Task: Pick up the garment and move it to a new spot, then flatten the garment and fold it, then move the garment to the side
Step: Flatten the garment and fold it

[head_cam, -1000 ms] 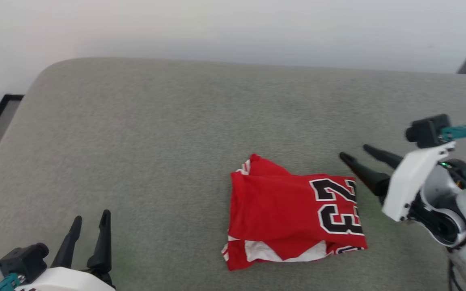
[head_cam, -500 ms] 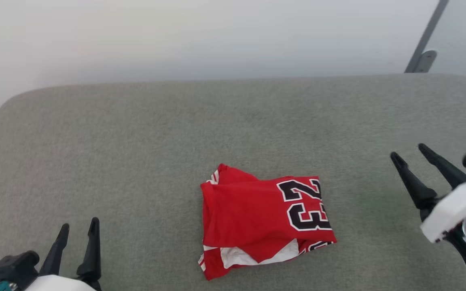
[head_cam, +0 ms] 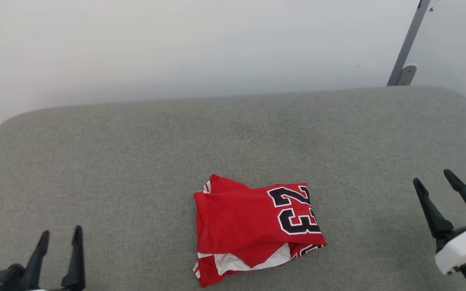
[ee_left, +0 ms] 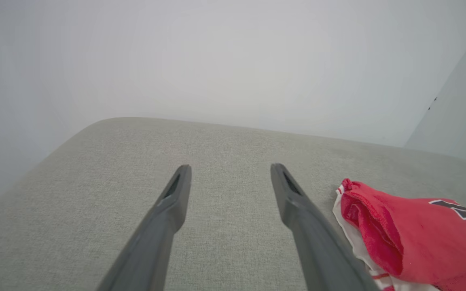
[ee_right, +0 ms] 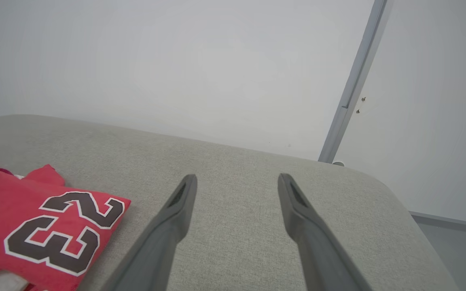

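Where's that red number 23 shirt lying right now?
Low and central in the head view, the garment lies folded on the grey cushion, between the left gripper and the right gripper, touching neither.

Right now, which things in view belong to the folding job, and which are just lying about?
Part of the job:
garment, roughly folded, lying on the grey padded surface
left gripper, fingers apart, clear of the garment
right gripper, fingers apart, clear of the garment

Just there:
white wall
grey metal strip on the wall
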### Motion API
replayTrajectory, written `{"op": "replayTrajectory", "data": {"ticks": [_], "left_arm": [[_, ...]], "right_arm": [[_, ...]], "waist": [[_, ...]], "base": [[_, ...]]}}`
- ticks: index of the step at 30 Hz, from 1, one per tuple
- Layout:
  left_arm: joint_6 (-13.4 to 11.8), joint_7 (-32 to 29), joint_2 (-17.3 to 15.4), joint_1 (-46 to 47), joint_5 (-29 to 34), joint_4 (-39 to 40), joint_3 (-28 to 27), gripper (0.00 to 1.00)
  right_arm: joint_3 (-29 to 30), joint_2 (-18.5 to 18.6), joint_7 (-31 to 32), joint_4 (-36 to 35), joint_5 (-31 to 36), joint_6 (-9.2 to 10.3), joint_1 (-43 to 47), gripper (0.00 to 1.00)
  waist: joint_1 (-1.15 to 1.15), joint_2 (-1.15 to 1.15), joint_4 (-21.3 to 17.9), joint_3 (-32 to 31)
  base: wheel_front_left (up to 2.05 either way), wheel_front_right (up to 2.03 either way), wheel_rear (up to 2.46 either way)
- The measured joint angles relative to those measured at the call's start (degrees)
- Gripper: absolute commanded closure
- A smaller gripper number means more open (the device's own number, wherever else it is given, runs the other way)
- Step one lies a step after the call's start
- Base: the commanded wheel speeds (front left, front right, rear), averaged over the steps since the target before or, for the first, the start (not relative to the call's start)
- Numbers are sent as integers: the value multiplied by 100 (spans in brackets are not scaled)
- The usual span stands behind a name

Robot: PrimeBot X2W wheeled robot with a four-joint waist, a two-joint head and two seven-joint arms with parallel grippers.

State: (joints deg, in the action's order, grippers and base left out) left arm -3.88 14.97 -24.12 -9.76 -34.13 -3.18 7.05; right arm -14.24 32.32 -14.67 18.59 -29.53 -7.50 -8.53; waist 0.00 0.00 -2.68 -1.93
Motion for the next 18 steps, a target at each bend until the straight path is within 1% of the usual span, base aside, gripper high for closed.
{"op": "replayTrajectory", "data": {"ticks": [4,5,13,18], "left_arm": [[263,0,212,-120,268,29,-337,0],[263,0,212,-120,268,29,-337,0],[757,0,667,-258,703,12,-972,0],[954,0,915,-305,954,-80,-1216,0]], "right_arm": [[357,-189,-25,-174,298,0,242,0],[357,-189,-25,-174,298,0,242,0],[844,-517,-31,-552,666,0,777,0],[1071,-683,-30,-715,768,0,1017,0]], "waist": [[0,0,-5,-75],[0,0,-5,-75],[0,0,11,-207],[0,0,51,-251]], "base": [[0,0,0],[0,0,0],[0,0,0],[0,0,0]]}}
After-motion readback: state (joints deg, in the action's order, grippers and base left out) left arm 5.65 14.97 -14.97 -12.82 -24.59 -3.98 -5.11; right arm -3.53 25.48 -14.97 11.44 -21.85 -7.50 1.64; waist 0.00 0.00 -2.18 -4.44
